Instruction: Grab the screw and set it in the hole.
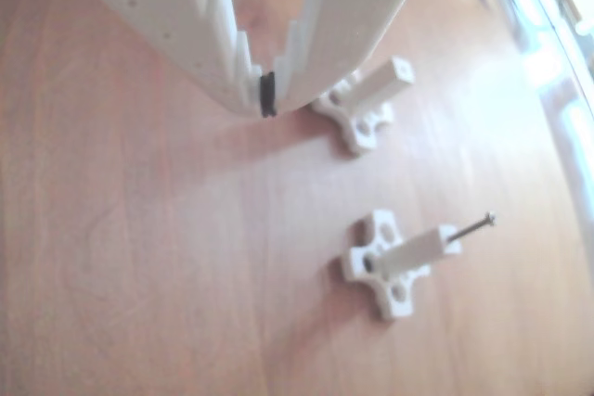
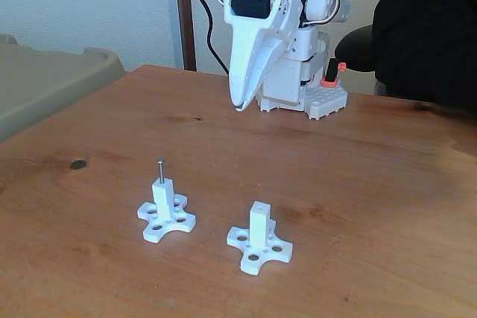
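The thin dark screw (image 2: 159,170) stands upright in the top hole of the left white post (image 2: 164,200) in the fixed view, its head up. In the other view the same screw (image 1: 471,227) juts from that post (image 1: 419,251). A second white post (image 2: 259,223) on a cross base stands to the right, and the hole (image 2: 259,205) in its end face is bare; it also shows as the farther post (image 1: 380,85). My white gripper (image 2: 238,105) hangs above the table behind both posts, shut with no object in it. A small black pad shows at its tips (image 1: 265,99).
The arm's white base (image 2: 298,83) is clamped at the far table edge. A person's dark sleeve (image 2: 425,27) is at the back right. A beige bin (image 2: 45,80) sits left of the table. A dark knot (image 2: 77,164) marks the wood.
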### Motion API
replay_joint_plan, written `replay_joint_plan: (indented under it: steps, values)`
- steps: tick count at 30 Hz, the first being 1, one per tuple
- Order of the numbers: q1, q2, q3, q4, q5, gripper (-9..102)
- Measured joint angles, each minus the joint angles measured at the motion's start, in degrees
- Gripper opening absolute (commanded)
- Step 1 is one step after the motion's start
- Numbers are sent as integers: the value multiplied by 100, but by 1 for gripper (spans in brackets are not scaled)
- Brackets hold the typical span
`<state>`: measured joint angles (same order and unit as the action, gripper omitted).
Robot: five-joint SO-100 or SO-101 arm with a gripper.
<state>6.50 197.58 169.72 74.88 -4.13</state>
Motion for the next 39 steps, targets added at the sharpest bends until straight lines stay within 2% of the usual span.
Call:
replay_joint_plan:
  steps: [9,18,39]
  values:
    - [70,-18,0,-35,0,-4]
    - [149,-932,-378,-123,62,-4]
    - [88,-4605,-3463,-141,404,-4]
